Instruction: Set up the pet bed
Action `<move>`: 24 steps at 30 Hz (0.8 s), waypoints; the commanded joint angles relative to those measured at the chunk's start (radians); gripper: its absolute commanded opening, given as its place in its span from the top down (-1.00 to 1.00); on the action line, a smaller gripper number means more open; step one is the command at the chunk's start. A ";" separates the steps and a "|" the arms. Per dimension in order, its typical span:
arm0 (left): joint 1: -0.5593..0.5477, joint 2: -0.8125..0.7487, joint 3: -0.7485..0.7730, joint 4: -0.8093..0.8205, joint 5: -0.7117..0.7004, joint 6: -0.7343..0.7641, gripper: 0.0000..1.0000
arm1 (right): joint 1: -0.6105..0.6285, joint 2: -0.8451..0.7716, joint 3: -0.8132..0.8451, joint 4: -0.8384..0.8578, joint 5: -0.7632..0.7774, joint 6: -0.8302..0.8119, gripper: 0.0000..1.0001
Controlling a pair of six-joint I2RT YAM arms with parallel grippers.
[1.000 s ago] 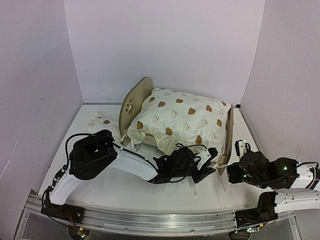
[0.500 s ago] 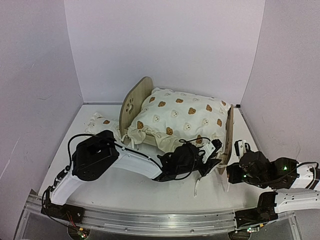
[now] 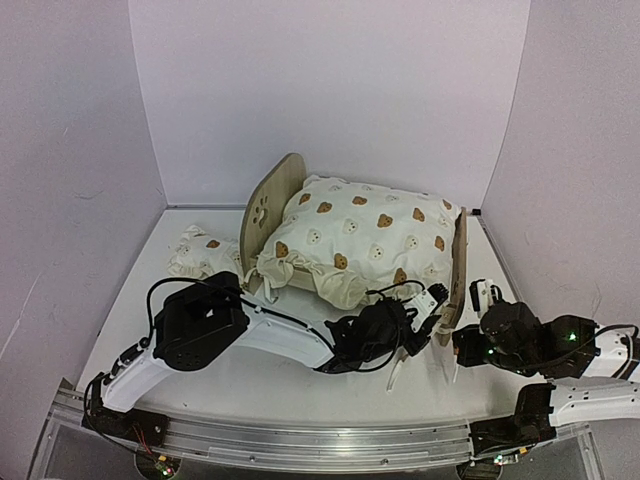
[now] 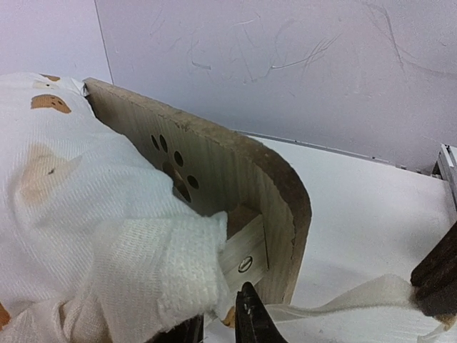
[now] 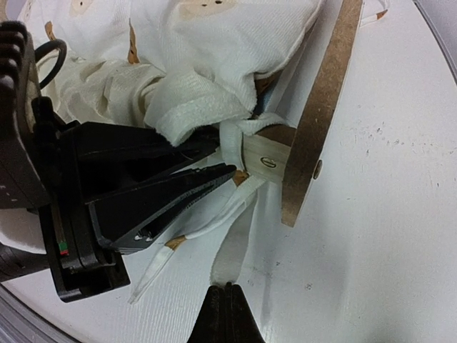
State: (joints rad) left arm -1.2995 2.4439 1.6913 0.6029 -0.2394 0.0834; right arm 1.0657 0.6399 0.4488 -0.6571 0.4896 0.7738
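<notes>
The pet bed [image 3: 262,205], light wood with a paw-print headboard, stands mid-table. The large bear-print cushion [image 3: 365,235] covers it and hides the striped base. My left gripper [image 3: 425,305] reaches to the footboard's [image 4: 235,179] near corner. Its jaws stand narrowly apart with a white cushion tie between them. In the right wrist view it [image 5: 223,156] lies beside the rail end. My right gripper [image 5: 226,291] is shut on a white cushion tie [image 5: 239,246] that runs up to the footboard [image 5: 325,107]. It is held above the table [image 3: 460,348].
The small bear-print pillow [image 3: 195,250] lies left of the headboard. My left arm [image 3: 280,335] stretches across the table in front of the bed. A second loose tie [image 5: 189,229] lies under the left gripper. Walls close in at the left, back and right.
My left gripper has moved slightly away from me, near the footboard corner. The right arm has stayed still.
</notes>
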 commanded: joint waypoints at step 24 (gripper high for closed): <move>0.034 -0.142 -0.141 0.159 0.188 -0.088 1.00 | -0.249 0.055 0.082 0.166 -0.320 -0.200 1.00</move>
State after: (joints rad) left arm -1.2770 2.3920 1.5929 0.6788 -0.1123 0.0494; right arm 0.8959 0.6640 0.5175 -0.5999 0.3576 0.6746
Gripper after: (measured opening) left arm 0.013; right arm 0.012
